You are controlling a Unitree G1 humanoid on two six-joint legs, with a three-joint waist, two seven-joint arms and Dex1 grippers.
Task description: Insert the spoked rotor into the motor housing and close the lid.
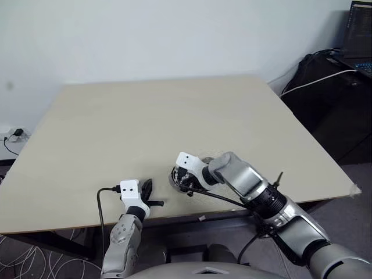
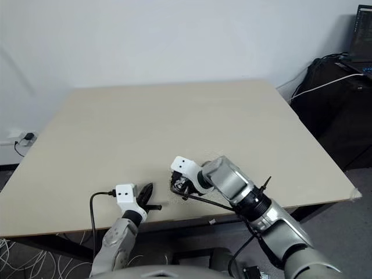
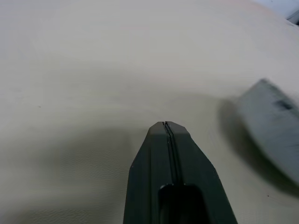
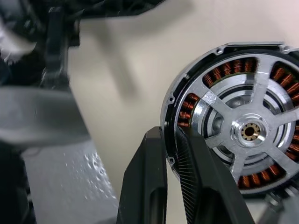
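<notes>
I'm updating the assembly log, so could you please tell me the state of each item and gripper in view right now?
motor housing: spoked rotor seated over its copper windings, no lid on it, rim pinched by a gripper.
right gripper: shut on the motor housing's rim, near the table's front edge.
left gripper: shut, empty, above the table.

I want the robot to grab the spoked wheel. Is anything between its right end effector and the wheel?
Nothing visible is in the way. The right end effector already pinches the spoked wheel by its rim, one finger on each side. Copper coils show behind the spokes.
</notes>
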